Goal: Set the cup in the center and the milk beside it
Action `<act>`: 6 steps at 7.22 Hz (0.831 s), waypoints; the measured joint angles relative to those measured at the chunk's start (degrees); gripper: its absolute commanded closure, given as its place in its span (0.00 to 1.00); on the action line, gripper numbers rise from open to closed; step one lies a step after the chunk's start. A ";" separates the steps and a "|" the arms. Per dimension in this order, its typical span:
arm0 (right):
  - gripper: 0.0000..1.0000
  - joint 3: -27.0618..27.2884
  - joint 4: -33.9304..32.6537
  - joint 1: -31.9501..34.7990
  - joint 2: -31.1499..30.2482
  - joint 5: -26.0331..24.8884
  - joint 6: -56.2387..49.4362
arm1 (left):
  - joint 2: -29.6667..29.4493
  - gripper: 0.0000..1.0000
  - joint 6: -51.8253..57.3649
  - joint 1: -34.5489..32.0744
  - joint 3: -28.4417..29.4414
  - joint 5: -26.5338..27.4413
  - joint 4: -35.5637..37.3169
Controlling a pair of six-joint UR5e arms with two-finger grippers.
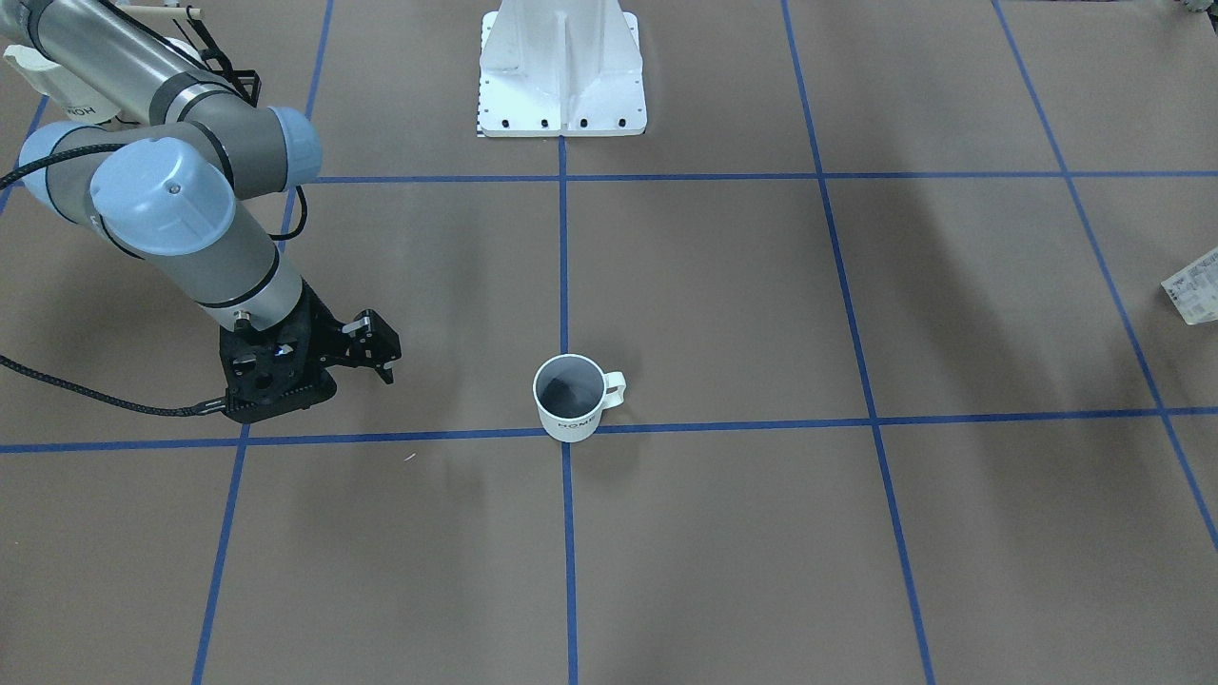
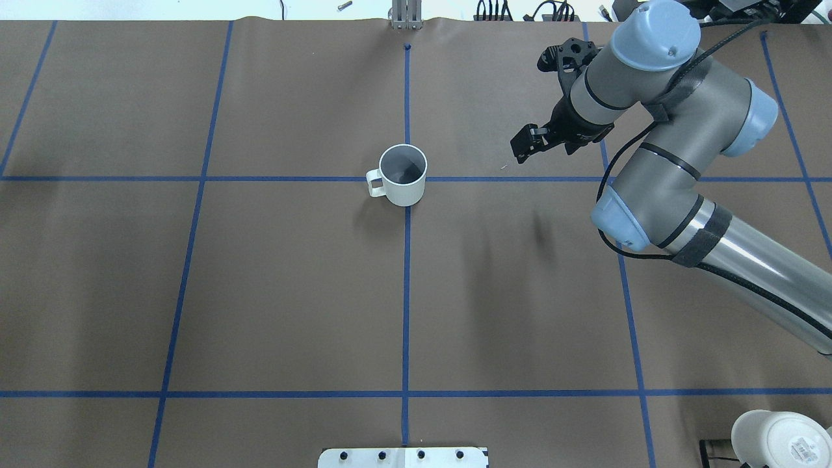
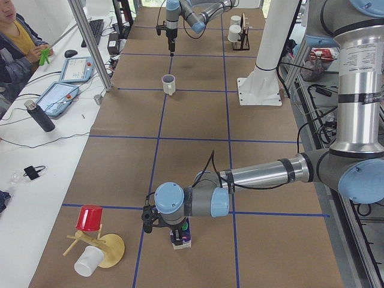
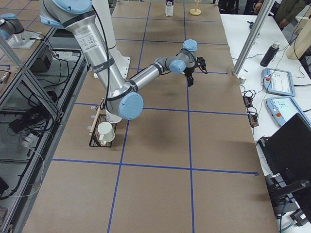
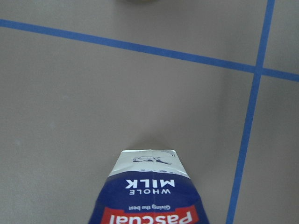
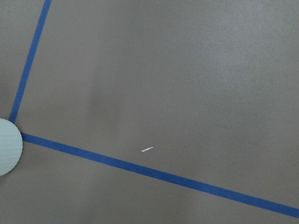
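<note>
Cup stands upright on the blue tape crossing at mid-surface, handle toward the robot's left. Only its dark grey inside shows. Right tool hangs near the cup, not touching, jaws apparently spread.

Milk stands upright at the surface's far left end, well apart from the cup. Left tool sits right over the carton, hiding its top; cannot tell whether it grips. A white mug is cut off at the frame corner.
</note>
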 measured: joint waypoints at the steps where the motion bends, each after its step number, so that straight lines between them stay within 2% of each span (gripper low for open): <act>1: 0.00 -0.02 -0.02 -0.14 0.09 0.00 0.22 | -0.03 0.59 0.01 0.08 -0.14 0.35 0.06; 2: 0.00 -0.02 -0.01 -0.20 0.21 0.00 0.34 | -0.21 0.63 0.00 0.11 -0.47 0.89 0.19; 4: 0.00 0.13 -0.01 -0.20 0.39 0.04 0.42 | -0.90 0.62 -0.06 0.13 -3.61 0.95 3.29; 6: 0.00 1.18 -0.05 0.13 -0.05 0.38 0.43 | -2.47 0.57 -0.19 0.31 -14.60 0.66 14.44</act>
